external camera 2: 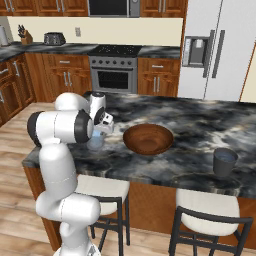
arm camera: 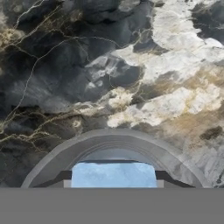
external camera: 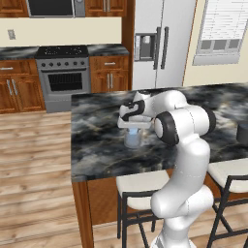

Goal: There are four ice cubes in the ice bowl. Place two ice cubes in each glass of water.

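My end effector (arm camera: 113, 183) pinches an ice cube (arm camera: 113, 174) directly above the glass of water (external camera: 132, 138) on the dark marble tabletop (external camera 2: 200, 125), with the ice bowl (external camera 2: 148, 138) nearby.

Ice cube (arm camera: 113, 174) (pale blue) over clear glass (arm camera: 114, 142); wooden bowl (external camera 2: 148, 138) nearby.
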